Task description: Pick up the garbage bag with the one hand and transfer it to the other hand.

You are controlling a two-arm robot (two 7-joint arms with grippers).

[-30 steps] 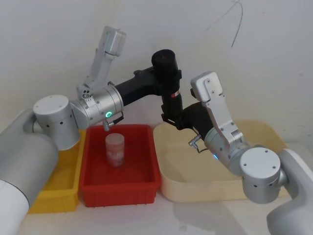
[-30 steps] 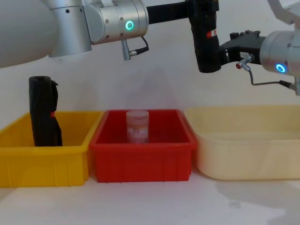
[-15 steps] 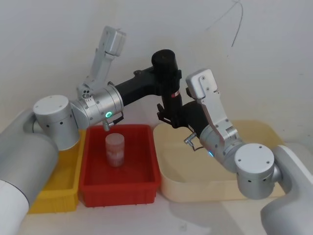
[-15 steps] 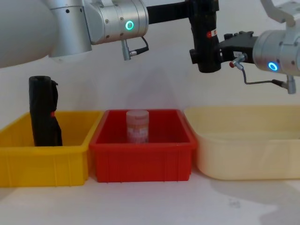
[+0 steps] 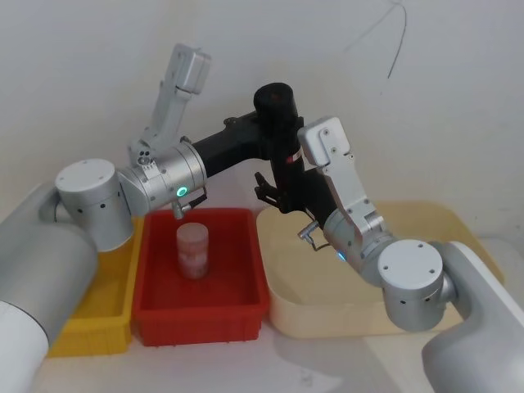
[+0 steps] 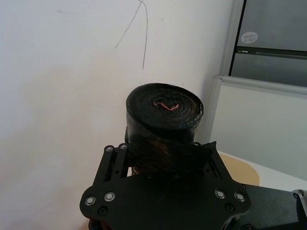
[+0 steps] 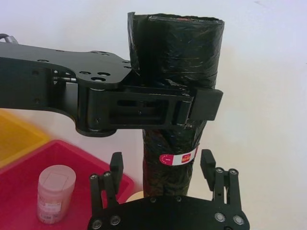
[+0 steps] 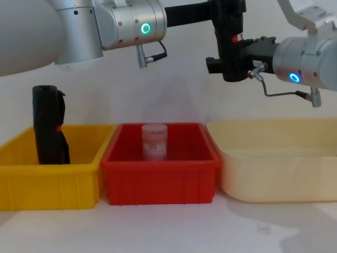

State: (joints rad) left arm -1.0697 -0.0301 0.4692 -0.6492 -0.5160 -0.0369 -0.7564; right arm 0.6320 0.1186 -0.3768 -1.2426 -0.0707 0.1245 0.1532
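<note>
Left tool [image 7: 192,108] clamped on garbage bag [image 7: 175,96], held upright high above cream bin's left edge. Right wrist view: right tool [image 7: 163,175] fingers spread, straddling bag's lower end near sticker [image 7: 178,157], not gripping. Chest view: lumpy roll [image 8: 50,126] in yellow bin [image 8: 47,184].

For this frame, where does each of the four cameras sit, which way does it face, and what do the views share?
Head: high on the robot, looking down at both arms and the garbage bag held above the cream bin's left edge.
Chest: lower, looking across the bins; both arms enter from above.
Left wrist: behind the left gripper, looking along the roll's end toward the wall.
Right wrist: behind the right gripper, open astride the roll's lower end.
Shared: the roll clamped by the left gripper, in both wrist views.
</note>
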